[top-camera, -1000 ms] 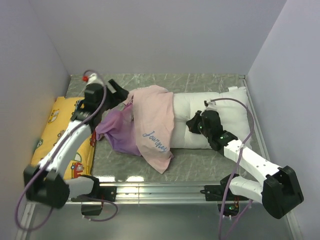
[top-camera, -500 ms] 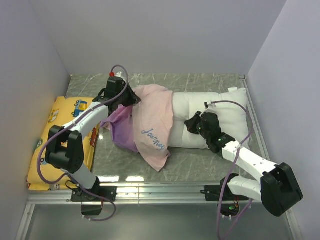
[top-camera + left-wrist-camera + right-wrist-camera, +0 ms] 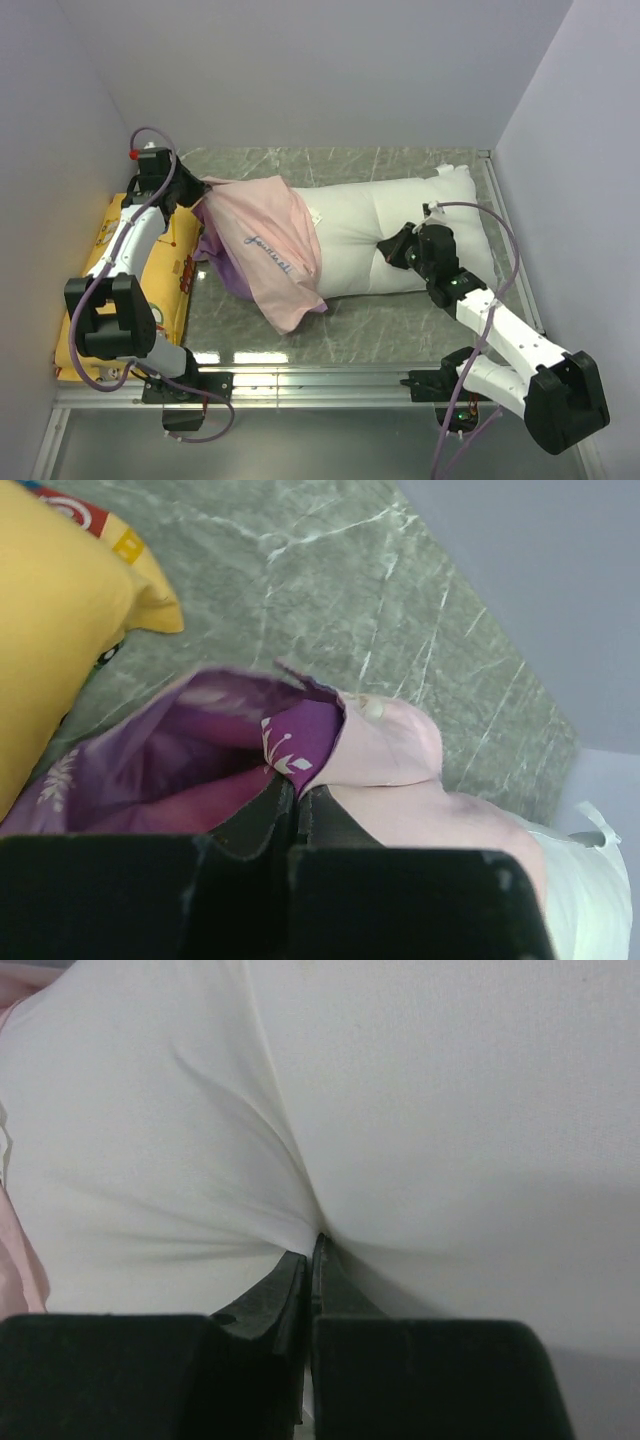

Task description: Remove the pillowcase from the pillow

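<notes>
Far-left corner: left gripper (image 3: 297,785) clamped tight on pillowcase (image 3: 265,250) hem, beside yellow cushion (image 3: 50,630). Cover bunched over left end of pillow (image 3: 360,225), which reaches the right edge. Right gripper (image 3: 312,1250) pinches pillow fabric. Marbled worktop (image 3: 380,320) bare along near edge.

Bright even light, soft wrist-view foregrounds
</notes>
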Controlling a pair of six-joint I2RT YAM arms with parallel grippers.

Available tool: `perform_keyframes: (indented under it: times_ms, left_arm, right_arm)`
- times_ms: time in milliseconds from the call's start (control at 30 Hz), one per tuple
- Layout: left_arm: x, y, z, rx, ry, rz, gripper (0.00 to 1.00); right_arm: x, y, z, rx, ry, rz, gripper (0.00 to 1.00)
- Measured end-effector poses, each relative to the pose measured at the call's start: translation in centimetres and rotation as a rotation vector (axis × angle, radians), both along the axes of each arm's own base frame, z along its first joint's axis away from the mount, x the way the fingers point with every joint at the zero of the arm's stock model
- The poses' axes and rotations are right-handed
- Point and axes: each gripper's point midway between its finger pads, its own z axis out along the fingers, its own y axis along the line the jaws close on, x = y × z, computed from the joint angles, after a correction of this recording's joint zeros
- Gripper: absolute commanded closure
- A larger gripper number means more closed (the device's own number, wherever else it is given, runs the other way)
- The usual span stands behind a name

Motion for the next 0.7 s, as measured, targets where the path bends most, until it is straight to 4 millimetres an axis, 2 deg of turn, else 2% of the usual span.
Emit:
perform_keyframes:
  times_ms: [133,200,233,267,300,333,400,567,633,700]
  left_arm:
    - [-0.4,0.3,-0.5,-0.002,0.027,0.007,1.00]
    - [-0.5,0.3,-0.5,0.001,0.028,0.005,0.99]
    - [-0.5,0.2,-0.5,0.000,0.028,0.001,1.00]
    - [-0.5,0.1,-0.5,-0.002,0.026,-0.008,0.99]
    - [-0.5,-0.2,-0.4,-0.003,0.025,-0.020,0.99]
    - [-0.6,-0.5,-0.4,0.001,0.023,-0.032,0.99]
    - [-0.5,-1.6,-0.3,0.023,0.015,-0.065,0.99]
    - [-0.2,-5.6,0.5,0.068,-0.028,-0.157,1.00]
    - [-0.2,-7.2,0.5,0.079,-0.036,-0.192,0.99]
    - [-0.1,-8.2,0.2,0.091,-0.034,-0.216,0.99]
  right_arm:
    - [-0.1,-1.0,0.2,0.018,0.005,-0.005,1.00]
    - [0.0,-2.2,0.5,0.028,0.008,-0.024,1.00]
    - [0.0,-2.8,0.6,0.025,0.008,-0.037,0.97]
    - [0.1,-3.4,1.0,0.020,0.004,-0.049,0.89]
    - [0.0,-3.7,1.4,0.013,0.002,-0.054,0.72]
    - [0.0,-3.8,1.9,0.001,0.000,-0.054,0.61]
    - [-0.5,-3.0,3.1,-0.066,-0.007,-0.034,0.42]
    - [-2.0,2.0,7.6,-0.200,-0.086,0.099,0.25]
    - [-1.7,3.2,8.8,-0.236,-0.105,0.124,0.21]
    - [-1.0,4.6,9.1,-0.289,-0.097,0.148,0.16]
